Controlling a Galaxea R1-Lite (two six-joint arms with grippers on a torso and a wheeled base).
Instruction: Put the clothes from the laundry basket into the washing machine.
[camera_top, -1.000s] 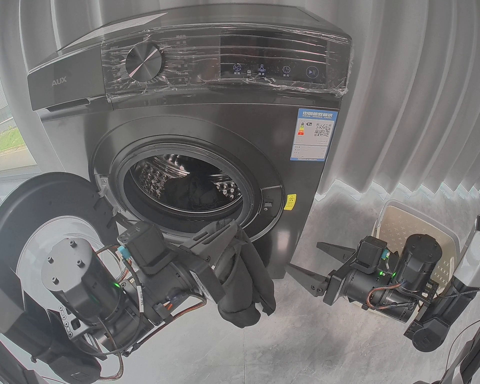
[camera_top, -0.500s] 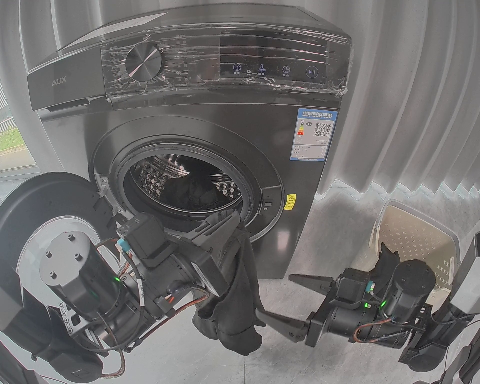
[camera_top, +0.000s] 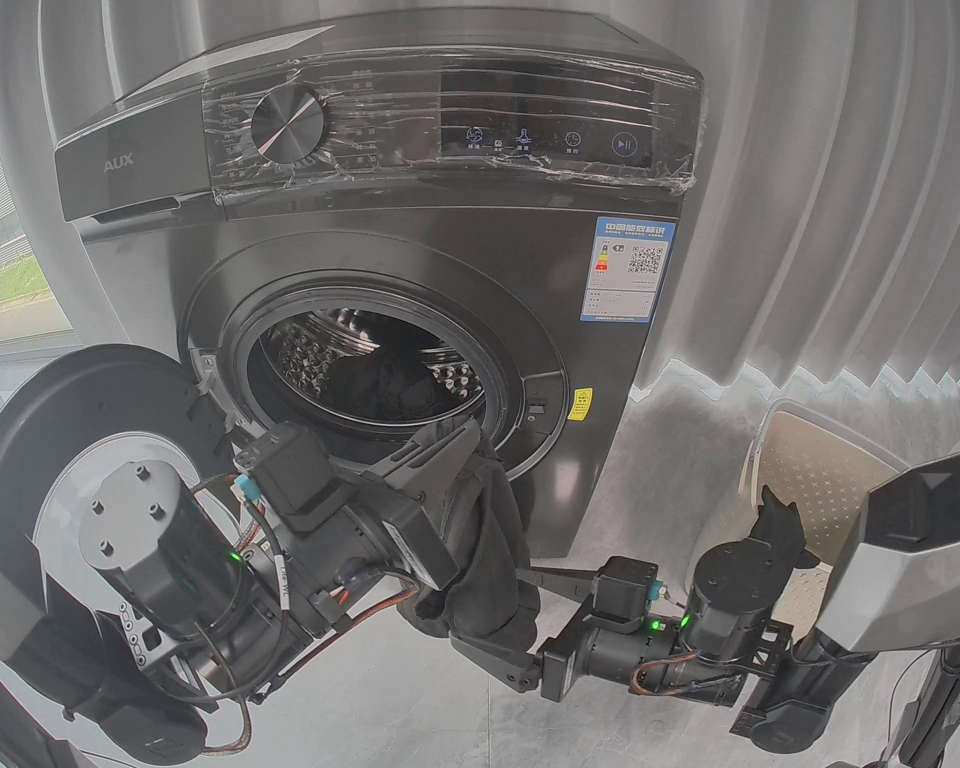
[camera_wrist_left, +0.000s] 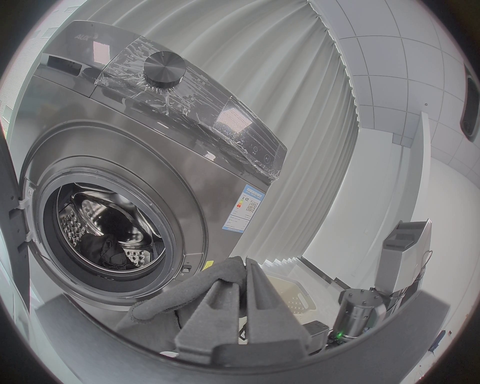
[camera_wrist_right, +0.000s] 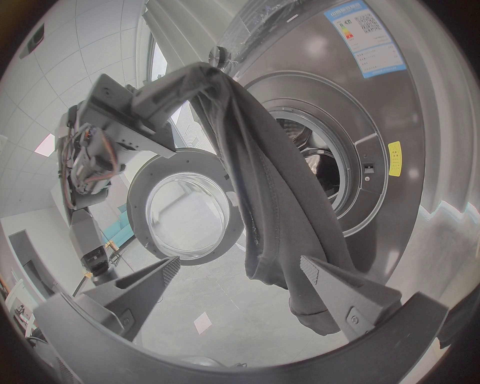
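Note:
A dark garment (camera_top: 490, 570) hangs from my left gripper (camera_top: 462, 442), which is shut on its top edge just below and right of the washing machine's open drum (camera_top: 370, 370). My right gripper (camera_top: 512, 622) is open, one finger on each side of the garment's hanging lower end (camera_wrist_right: 270, 190). In the left wrist view the fingers (camera_wrist_left: 227, 305) pinch the cloth (camera_wrist_left: 185, 297). More dark clothes (camera_wrist_left: 102, 250) lie inside the drum. The laundry basket (camera_top: 835, 465) stands on the floor at the right, with a dark piece (camera_top: 780, 525) at its near edge.
The washing machine's round door (camera_top: 90, 420) is swung open to the left, behind my left arm. Pale curtains (camera_top: 820, 200) hang behind and to the right of the machine. Grey floor (camera_top: 400, 710) lies in front of it.
My right arm has swung left from beside the basket to the hanging garment, its open fingers now straddling the cloth's lower end. The left gripper has barely shifted, and the garment's hanging folds have changed shape.

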